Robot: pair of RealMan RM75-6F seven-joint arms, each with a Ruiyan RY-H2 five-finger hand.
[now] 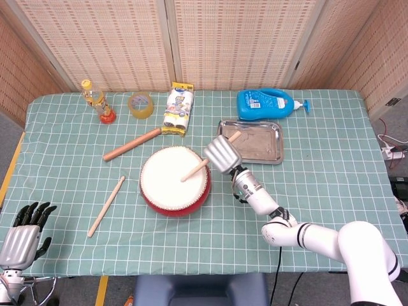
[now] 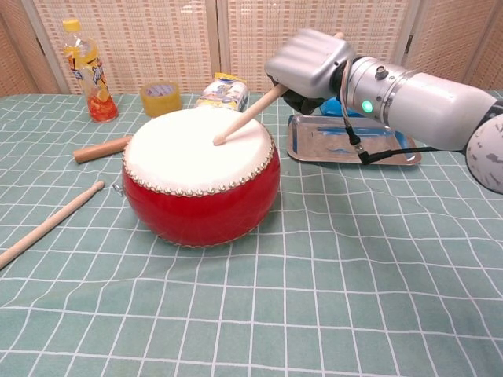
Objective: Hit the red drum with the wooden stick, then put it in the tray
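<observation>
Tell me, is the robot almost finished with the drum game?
Halfway. The right hand holds the wooden stick, its tip on the red drum, so the hit is happening. The stick must then go into the tray.
</observation>
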